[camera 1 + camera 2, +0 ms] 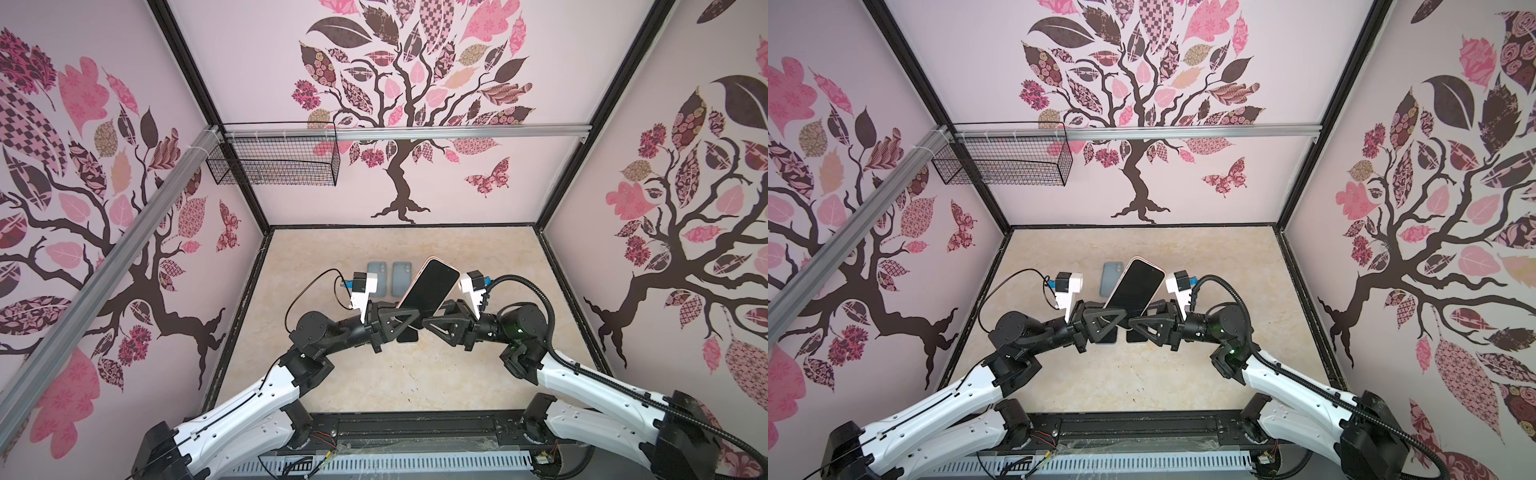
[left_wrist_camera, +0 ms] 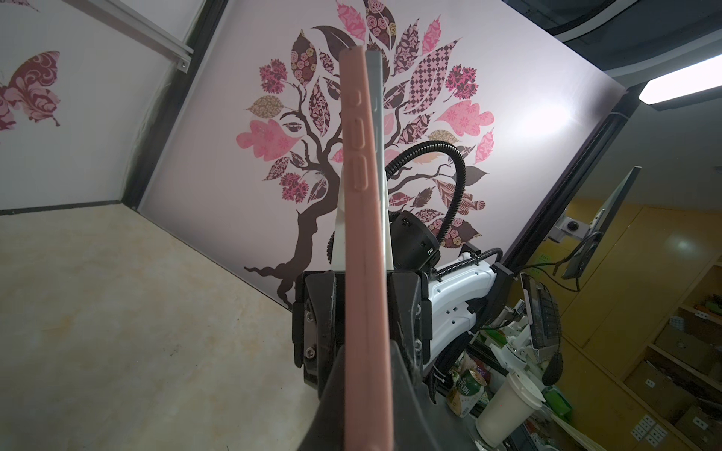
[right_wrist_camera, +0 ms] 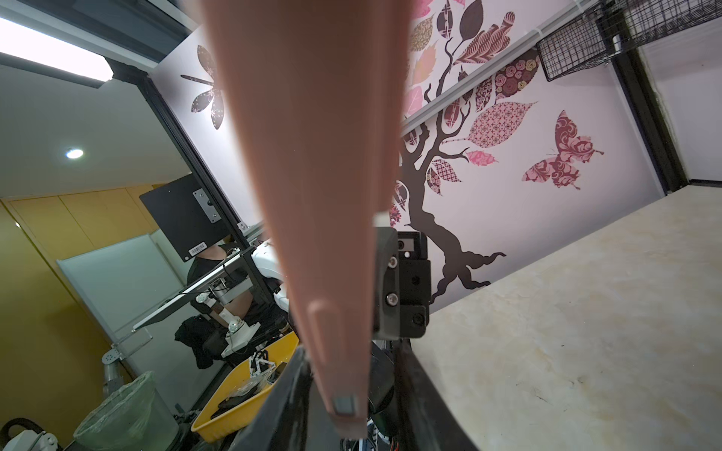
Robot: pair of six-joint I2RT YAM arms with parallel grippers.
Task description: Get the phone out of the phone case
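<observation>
The phone (image 1: 430,289) (image 1: 1133,286), black screen up, sits in a pink phone case (image 1: 441,261) (image 2: 363,234) and is held tilted above the table in both top views. My left gripper (image 1: 410,320) (image 1: 1115,320) (image 2: 369,390) is shut on the case's lower end. My right gripper (image 1: 433,323) (image 1: 1136,323) (image 3: 344,390) faces it from the right. Its jaws stand open around the case's edge (image 3: 324,195), with a gap on one side. In the left wrist view a silver phone edge (image 2: 376,117) shows beside the case near its far end.
Two grey-blue cases (image 1: 377,278) (image 1: 402,277) lie flat on the beige table (image 1: 374,374) behind the grippers. Dark flat devices (image 1: 407,336) (image 1: 1136,336) lie under the grippers. A wire basket (image 1: 274,160) hangs on the back wall's rail.
</observation>
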